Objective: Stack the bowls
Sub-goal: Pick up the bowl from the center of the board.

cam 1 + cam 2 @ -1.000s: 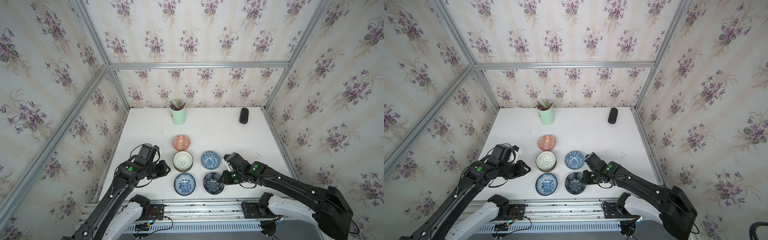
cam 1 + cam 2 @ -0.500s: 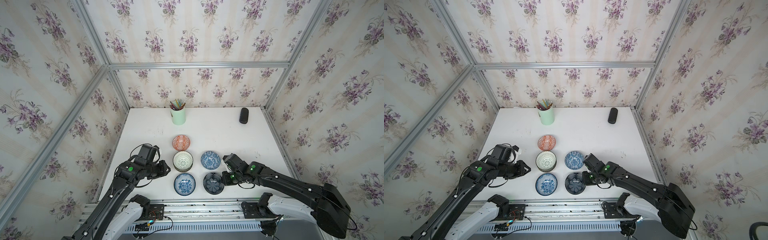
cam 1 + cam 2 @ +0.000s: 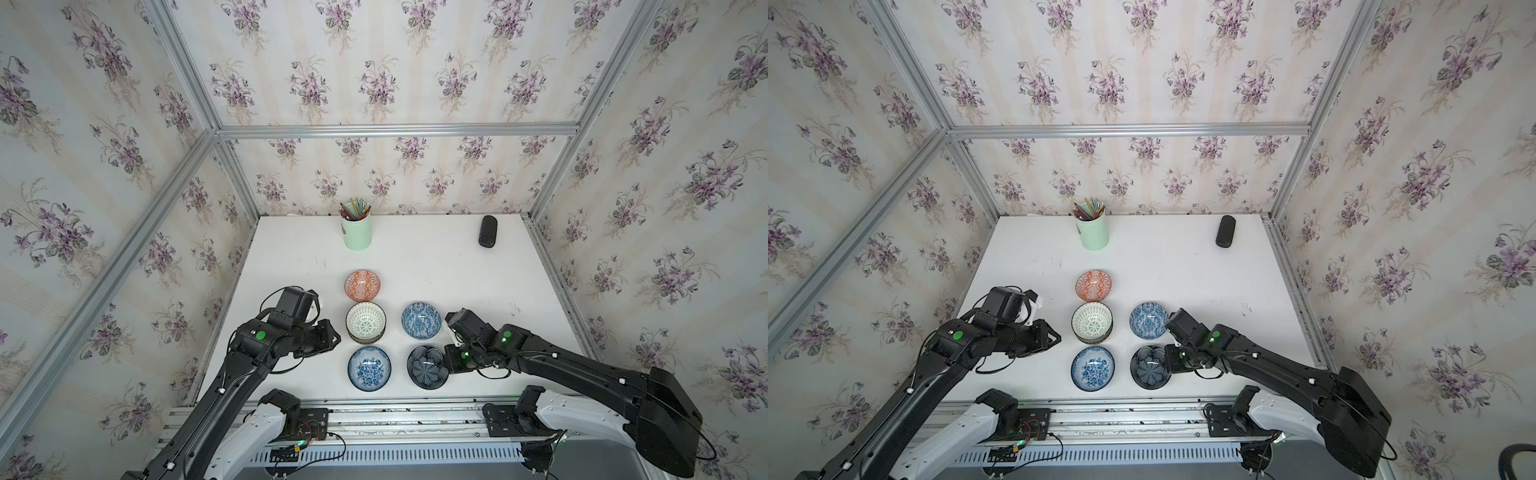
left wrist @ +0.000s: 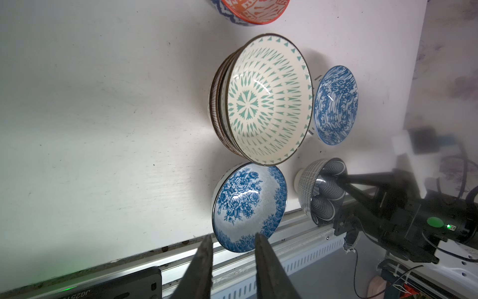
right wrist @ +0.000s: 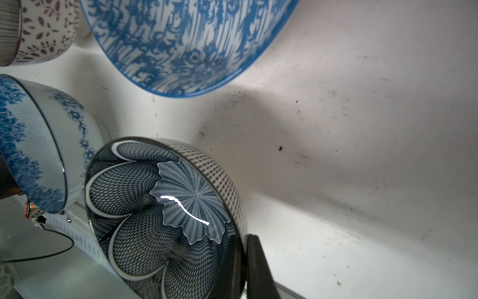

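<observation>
Navy petal bowl (image 3: 428, 367) rim pinched by right jaws, left jaws parted, empty, near green-lattice bowl (image 3: 365, 322)

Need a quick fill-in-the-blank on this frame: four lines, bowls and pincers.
The right pincer is shut on the ___ of the navy petal bowl.
The left pincer holds ___.
The top bowl of the stack has a ___ pattern on white.
The orange bowl sits ___ the stack and the pencil cup.
Missing words: rim; nothing; green; between.
</observation>
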Available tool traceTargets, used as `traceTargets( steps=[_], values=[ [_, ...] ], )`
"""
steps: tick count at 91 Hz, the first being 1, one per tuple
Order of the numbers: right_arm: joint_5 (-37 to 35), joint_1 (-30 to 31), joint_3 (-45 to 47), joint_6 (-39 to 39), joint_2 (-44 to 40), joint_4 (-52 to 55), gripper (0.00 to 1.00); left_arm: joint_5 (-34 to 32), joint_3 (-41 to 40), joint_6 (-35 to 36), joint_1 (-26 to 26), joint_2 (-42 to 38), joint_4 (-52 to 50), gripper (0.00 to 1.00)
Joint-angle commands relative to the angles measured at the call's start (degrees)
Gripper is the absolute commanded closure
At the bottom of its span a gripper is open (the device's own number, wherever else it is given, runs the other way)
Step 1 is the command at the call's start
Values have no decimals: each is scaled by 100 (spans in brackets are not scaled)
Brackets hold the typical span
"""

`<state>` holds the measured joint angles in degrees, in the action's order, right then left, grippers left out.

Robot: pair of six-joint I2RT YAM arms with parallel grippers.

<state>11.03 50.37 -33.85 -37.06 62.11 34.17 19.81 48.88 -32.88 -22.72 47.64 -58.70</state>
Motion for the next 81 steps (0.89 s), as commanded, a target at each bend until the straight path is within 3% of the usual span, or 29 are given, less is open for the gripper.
traceTargets(
  steps=[1, 30, 39, 81],
  values=[
    [83, 21, -51, 6, -95, -31, 100, 15, 69, 133, 4, 59, -129, 69],
    [-32, 54, -524, 104, -155, 451, 100, 41, 241, 230, 7, 203, -153, 69],
    [-56, 60, -860, 167, -103, 648, 100, 326, 347, 262, 5, 328, -111, 69],
    [-138, 91, -2698, 683, 1231, 1209, 100, 881, 1518, 847, -128, 1302, -170, 67]
  ],
)
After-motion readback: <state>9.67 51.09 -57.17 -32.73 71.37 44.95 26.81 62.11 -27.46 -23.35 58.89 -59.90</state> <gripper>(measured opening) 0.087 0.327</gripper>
